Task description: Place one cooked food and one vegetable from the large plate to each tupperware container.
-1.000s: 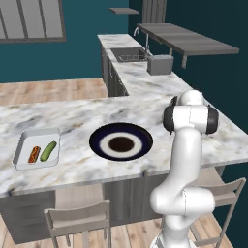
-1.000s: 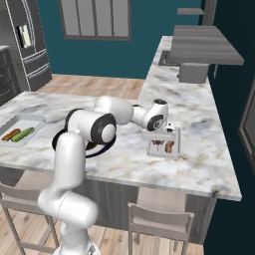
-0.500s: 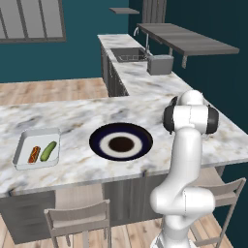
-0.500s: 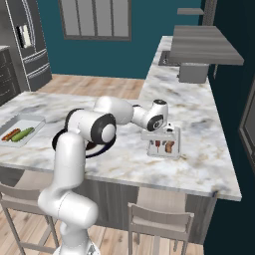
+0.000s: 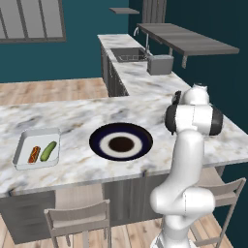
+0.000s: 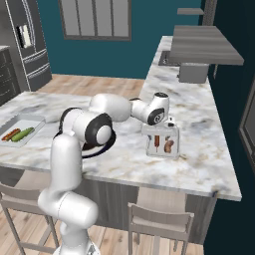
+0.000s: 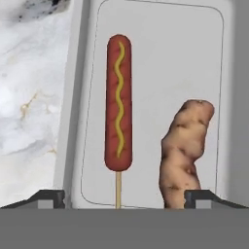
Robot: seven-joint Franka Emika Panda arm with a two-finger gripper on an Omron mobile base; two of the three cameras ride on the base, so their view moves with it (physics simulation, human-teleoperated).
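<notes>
Gripper (image 7: 124,198) open over tupperware container (image 7: 160,58)

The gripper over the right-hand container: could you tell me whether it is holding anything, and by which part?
Nothing is held: the gripper is open above the container.

Matt, perhaps plastic tupperware container (image 7: 155,58); glossy marble countertop (image 7: 29,97); rough-skinned sweet potato (image 7: 187,146).

From the right base view, my arm hides part of the large plate (image 6: 112,141). Near the tupperware container (image 6: 162,147), the fingers are open. The corn dog's stick (image 7: 118,189) is cut off below.
</notes>
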